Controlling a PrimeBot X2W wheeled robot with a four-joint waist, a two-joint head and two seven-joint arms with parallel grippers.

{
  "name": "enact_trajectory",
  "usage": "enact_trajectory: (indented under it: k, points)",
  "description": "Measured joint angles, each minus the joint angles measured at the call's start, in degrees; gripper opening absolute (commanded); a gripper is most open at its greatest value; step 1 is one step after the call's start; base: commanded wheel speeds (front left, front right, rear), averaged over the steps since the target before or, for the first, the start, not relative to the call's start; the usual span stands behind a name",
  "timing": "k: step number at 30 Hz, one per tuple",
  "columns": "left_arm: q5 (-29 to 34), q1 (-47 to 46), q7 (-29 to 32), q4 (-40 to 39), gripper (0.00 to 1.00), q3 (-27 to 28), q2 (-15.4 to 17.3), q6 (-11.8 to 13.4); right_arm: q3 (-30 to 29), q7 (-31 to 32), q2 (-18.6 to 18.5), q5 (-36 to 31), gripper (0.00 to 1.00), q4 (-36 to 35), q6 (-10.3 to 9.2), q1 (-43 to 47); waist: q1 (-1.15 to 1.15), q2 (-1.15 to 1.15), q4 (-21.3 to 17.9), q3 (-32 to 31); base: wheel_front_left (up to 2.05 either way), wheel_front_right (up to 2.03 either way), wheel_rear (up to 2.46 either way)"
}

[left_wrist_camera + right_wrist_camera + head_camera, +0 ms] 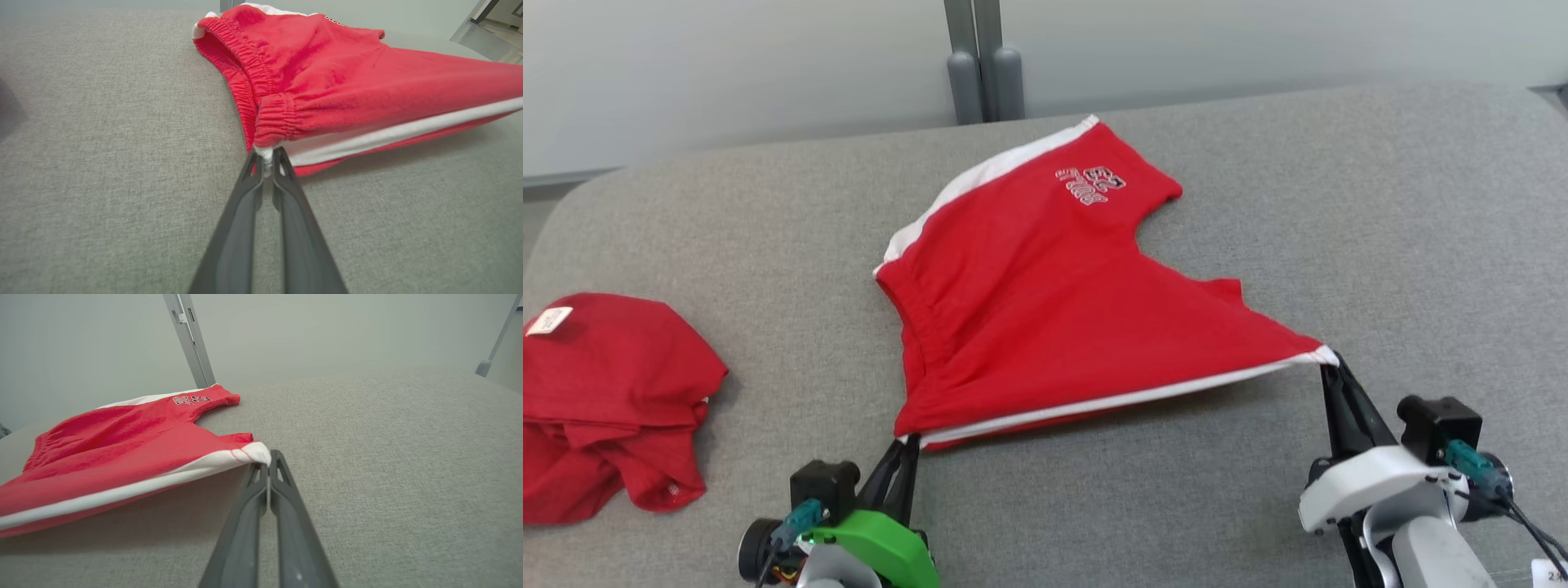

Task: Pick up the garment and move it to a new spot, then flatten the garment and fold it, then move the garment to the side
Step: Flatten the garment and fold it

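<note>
The grey fabric-covered desk (1380,204) is occupied near its middle by the red shorts (1045,302), whose white-striped near edge is raised off the surface and drawn taut between two corners. A crumpled second red garment (605,392) is noted at the desk's left edge, well apart. The waistband corner is clamped by the left pincer (911,443), and the leg-hem corner by the right pincer (1330,369).

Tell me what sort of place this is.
Likely a robot test room for garment folding: a broad grey fabric-covered table, bare pale wall panels with a grey metal post, and red shorts with white side stripes plus a crumpled red garment.
</note>
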Motion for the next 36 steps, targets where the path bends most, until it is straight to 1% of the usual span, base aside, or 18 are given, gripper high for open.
enact_trajectory:
  k: [10,16,21,25,30,32,33,35,36]
  points:
    - [0.4,7.5,0.0,-3.8,0.00,0.5,0.0,0.0,1.0,0.0,0.0,1.3,0.00,-2.3,-0.01,7.9,0.00,0.00,-0.6,-6.7,0.00,0.00,0.00]
    - [1.0,9.8,0.0,-6.1,0.00,0.2,-0.1,0.0,1.0,0.0,0.0,2.4,0.00,-4.3,-0.02,11.3,0.00,0.00,0.1,-7.9,0.00,0.00,0.00]
    - [2.5,10.4,0.0,-8.6,0.00,0.3,-0.2,0.0,-0.2,0.0,0.0,2.9,0.00,-6.1,-0.04,11.2,0.00,0.00,1.0,-7.3,0.00,0.00,0.00]
    - [2.0,8.8,0.0,-10.1,0.00,-0.2,-0.4,0.0,-1.1,0.0,-0.1,2.6,0.00,-6.4,-0.04,7.9,0.00,0.00,1.8,-6.0,0.00,0.00,0.00]
    - [0.4,3.3,0.0,-9.1,0.00,-0.6,-0.4,0.0,-1.0,0.0,-0.3,-0.3,0.00,-4.2,-0.07,0.0,0.00,0.00,3.2,-3.6,0.00,0.00,0.00]
    - [0.5,0.4,0.0,-8.3,0.00,-1.2,-0.4,0.0,-0.9,0.0,-0.8,-1.1,0.00,-1.9,-0.07,-4.0,0.00,0.00,3.7,-2.3,0.00,0.00,0.00]
    - [-0.3,-2.6,0.0,-7.3,0.00,-1.9,-0.4,0.3,-0.8,0.0,-1.4,-2.2,0.00,0.5,-0.08,-8.2,0.00,0.00,4.3,-0.9,0.00,0.00,0.00]
    - [-1.7,-5.0,0.0,-6.5,0.00,-2.5,-0.4,0.9,-1.2,0.0,-1.7,-2.9,0.00,3.1,-0.08,-12.4,0.00,0.00,4.9,0.5,0.00,0.00,0.00]
    - [-3.4,-7.9,0.0,-6.0,0.00,-3.2,-0.4,1.4,-0.2,0.0,-2.6,-3.6,0.00,6.1,-0.08,-16.9,0.00,0.00,5.6,2.2,0.00,0.00,0.00]
